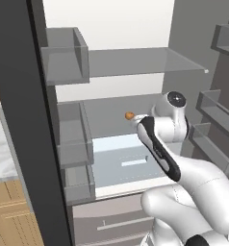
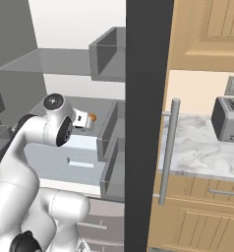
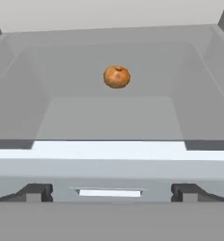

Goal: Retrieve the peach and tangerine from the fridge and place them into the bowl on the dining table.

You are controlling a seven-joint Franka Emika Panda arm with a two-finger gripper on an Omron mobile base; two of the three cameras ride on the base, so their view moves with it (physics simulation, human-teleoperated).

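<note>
A: Inside the fridge, on the grey shelf above the pale blue drawer, a single small round fruit is seen. It is orange with a brownish top, so it is taken for the tangerine, though at this size the peach cannot be fully ruled out. It is also visible in the left base view and the right base view.

B: Gripper state?

A: The gripper is tilted downward in front of the shelf, aimed at the fruit and well short of it. The fingertips are seen spread wide at the bottom of the hand view, with nothing between them.

B: Handling properties, as judged?

A: The fruit is expected to be light, with a rind that yields slightly under pressure. A round body on a flat shelf is judged liable to roll if nudged by one finger before the other. Bruising is considered possible if it is squeezed hard.

B: Where is hold to be taken?

A: Across the widest part, at mid-height, with one pad on each side. The stem dimple on top is to be avoided. The shelf walls stand well apart from the fruit, so room for the open fingers is judged sufficient.

B: Second fruit?

A: Not located on this shelf.
</note>
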